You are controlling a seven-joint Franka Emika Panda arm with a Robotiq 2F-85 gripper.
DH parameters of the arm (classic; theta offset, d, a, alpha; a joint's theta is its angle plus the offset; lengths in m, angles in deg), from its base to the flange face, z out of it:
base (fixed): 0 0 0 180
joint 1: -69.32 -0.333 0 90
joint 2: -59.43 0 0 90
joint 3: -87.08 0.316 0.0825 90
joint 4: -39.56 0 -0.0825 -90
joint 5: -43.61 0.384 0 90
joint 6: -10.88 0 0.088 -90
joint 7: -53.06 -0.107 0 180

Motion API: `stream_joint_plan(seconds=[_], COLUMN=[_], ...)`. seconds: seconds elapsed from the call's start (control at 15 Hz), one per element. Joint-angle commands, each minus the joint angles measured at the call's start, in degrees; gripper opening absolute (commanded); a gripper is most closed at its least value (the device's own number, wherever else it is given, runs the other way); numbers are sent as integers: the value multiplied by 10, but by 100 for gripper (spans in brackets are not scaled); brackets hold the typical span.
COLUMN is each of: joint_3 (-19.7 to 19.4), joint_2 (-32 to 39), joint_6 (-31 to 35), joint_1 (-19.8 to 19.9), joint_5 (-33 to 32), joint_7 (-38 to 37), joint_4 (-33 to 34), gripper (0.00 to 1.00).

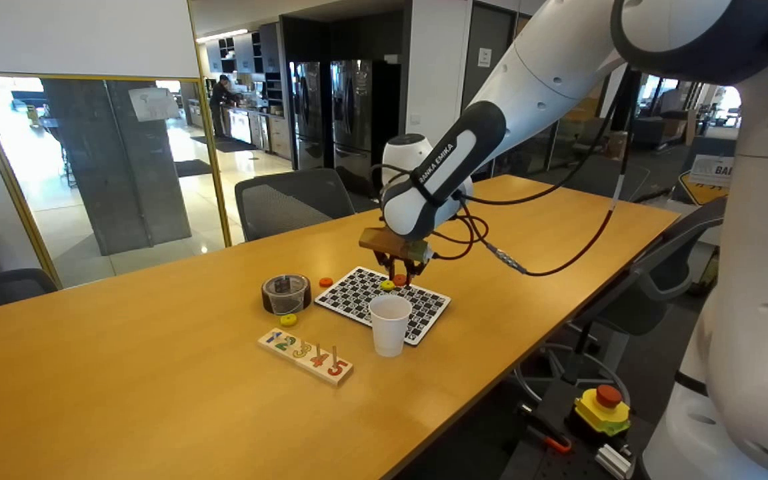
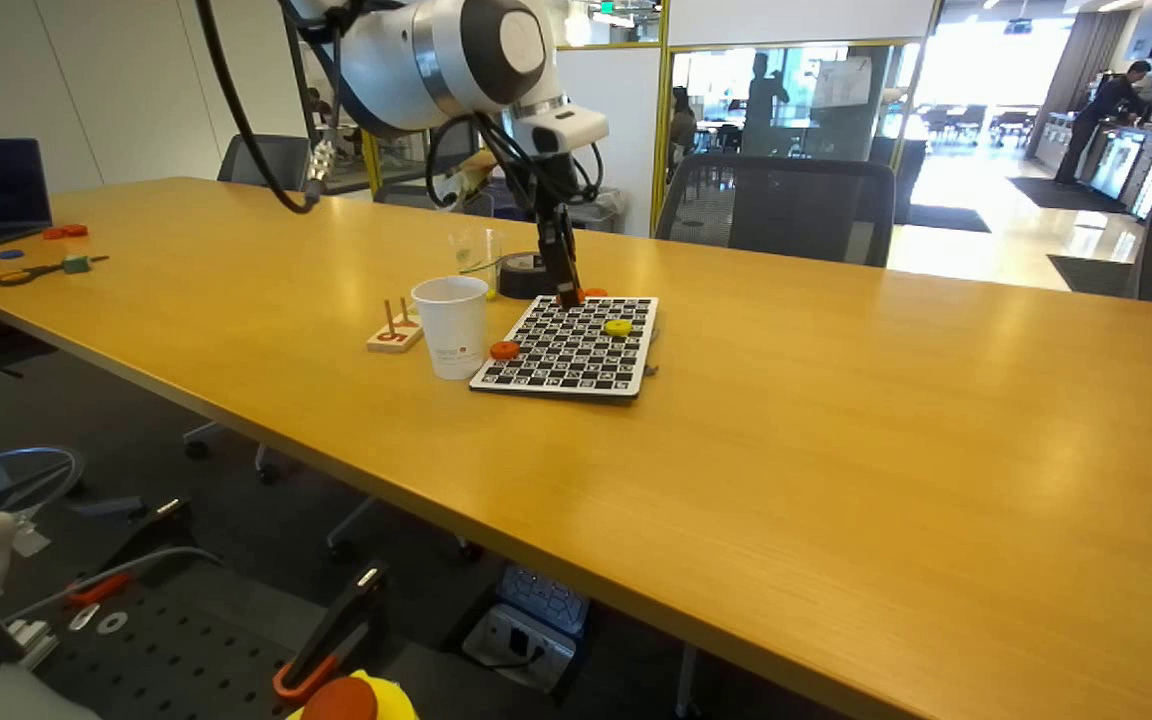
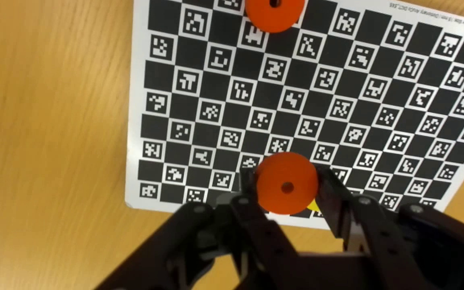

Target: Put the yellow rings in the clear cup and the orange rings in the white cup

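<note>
In both exterior views, the white tapered cup (image 1: 389, 325) is standing upright on the wood-grain table (image 1: 157, 373), just beside the checkered marker board (image 1: 352, 295); its floor is hiding from every camera, so I cannot tell what it is containing. The clear cup (image 1: 285, 304) is standing near a black tape roll (image 2: 526, 278), the dark tape showing through its wall; I cannot tell its contents either. A yellow ring (image 1: 289, 320) is lying outside the clear cup, on the table between it and the number peg board (image 1: 305, 358). Another yellow ring (image 2: 618, 328) is resting on the marker board. Above that board the gripper (image 3: 286, 180) is pinching an orange ring (image 3: 287, 173). A second orange ring (image 2: 505, 350) is lying on the board near the white cup, and a third orange ring (image 1: 325, 283) is lying on the table, just beyond the board's edge.
</note>
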Motion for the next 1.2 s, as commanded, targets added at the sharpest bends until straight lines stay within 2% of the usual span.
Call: stream_joint_plan(seconds=[0.0, 0.2, 0.6, 0.87, 1.13], joint_3=[22, 56, 99, 105, 104], joint_2=[-51, -92, -119, -120, -119], joint_6=[-70, -96, -127, -173, -208], joint_1=[9, 30, 47, 52, 58], joint_5=[-23, 39, 223, 275, 288], joint_7=[-22, 50, 218, 272, 294], joint_4=[8, -9, -25, -29, -35], gripper=[17, 17, 17, 17, 17])
